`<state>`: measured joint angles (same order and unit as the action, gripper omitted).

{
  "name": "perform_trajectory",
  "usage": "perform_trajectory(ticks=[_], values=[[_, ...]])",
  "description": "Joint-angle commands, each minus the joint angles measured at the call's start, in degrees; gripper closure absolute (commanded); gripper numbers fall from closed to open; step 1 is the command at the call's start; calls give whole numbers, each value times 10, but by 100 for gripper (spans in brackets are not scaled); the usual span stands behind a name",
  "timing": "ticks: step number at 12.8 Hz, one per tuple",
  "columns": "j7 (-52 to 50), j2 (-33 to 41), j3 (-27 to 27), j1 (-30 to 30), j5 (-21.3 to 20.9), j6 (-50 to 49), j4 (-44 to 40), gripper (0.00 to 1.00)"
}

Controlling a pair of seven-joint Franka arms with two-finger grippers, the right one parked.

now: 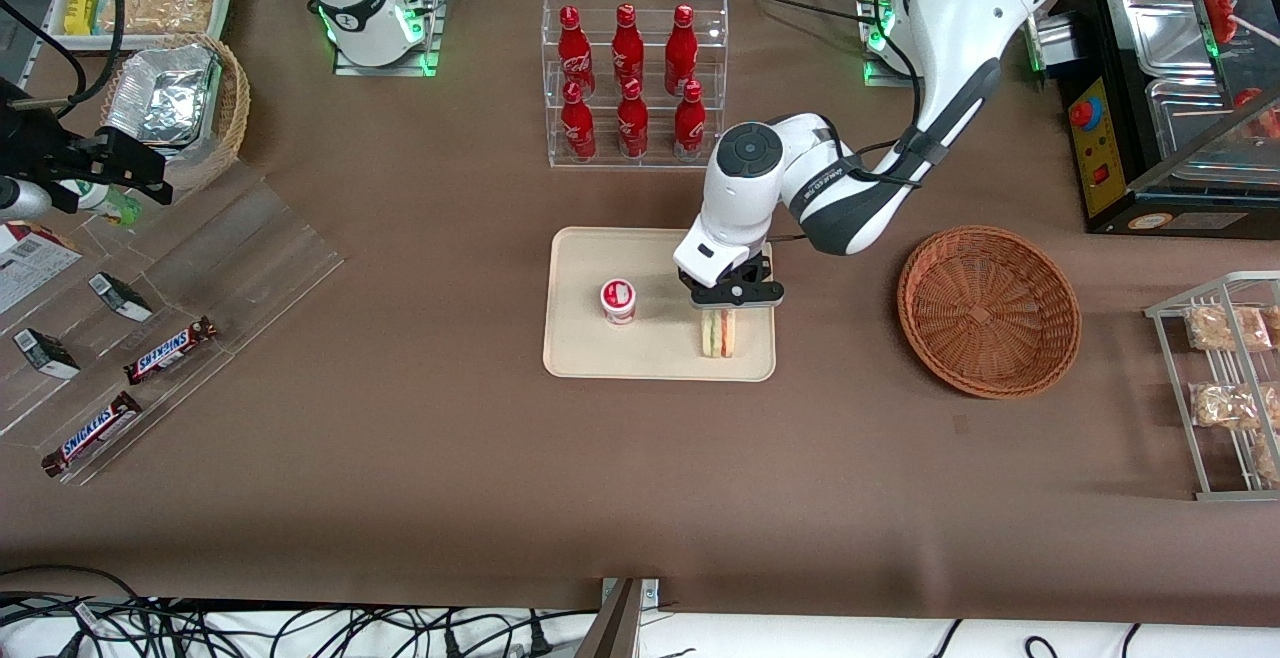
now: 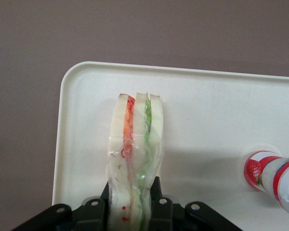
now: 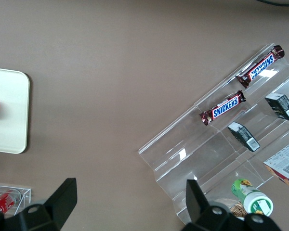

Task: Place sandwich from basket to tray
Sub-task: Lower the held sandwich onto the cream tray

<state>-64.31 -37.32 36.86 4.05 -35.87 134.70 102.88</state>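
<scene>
A: Item one, largest: tray (image 1: 580,353). Count and state?

B: One, cream, rectangular. It carries the sandwich (image 1: 717,333) and one small red-and-white cup (image 1: 618,300), the two well apart.

A: Item two: basket (image 1: 988,309).

B: One, reddish-brown wicker, toward the working arm's end of the table. Nothing shows in it.

A: Item three: gripper (image 1: 728,306).

B: One, directly above the sandwich. In the wrist view its fingers (image 2: 154,192) are narrow, pinching the wrapped wedge on both faces.

A: Item four: sandwich.

B: One, standing on edge on the tray, near the rim closest to the basket.

A: Step in hand?

B: Set-down, by my reading; the carry looks complete. The next move calls for parting the fingers, then a straight lift so the wedge isn't dragged or tipped.

A: Sundries?

B: Six red bottles (image 1: 627,81) in a clear rack; two Snickers bars (image 1: 170,350).
</scene>
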Motion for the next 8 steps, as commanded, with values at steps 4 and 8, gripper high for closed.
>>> perform_trajectory(ticks=[4, 8], values=[[-17, 1, -2, 3, -21, 3, 5, 67], [-52, -3, -2, 4, -54, 3, 8, 36]])
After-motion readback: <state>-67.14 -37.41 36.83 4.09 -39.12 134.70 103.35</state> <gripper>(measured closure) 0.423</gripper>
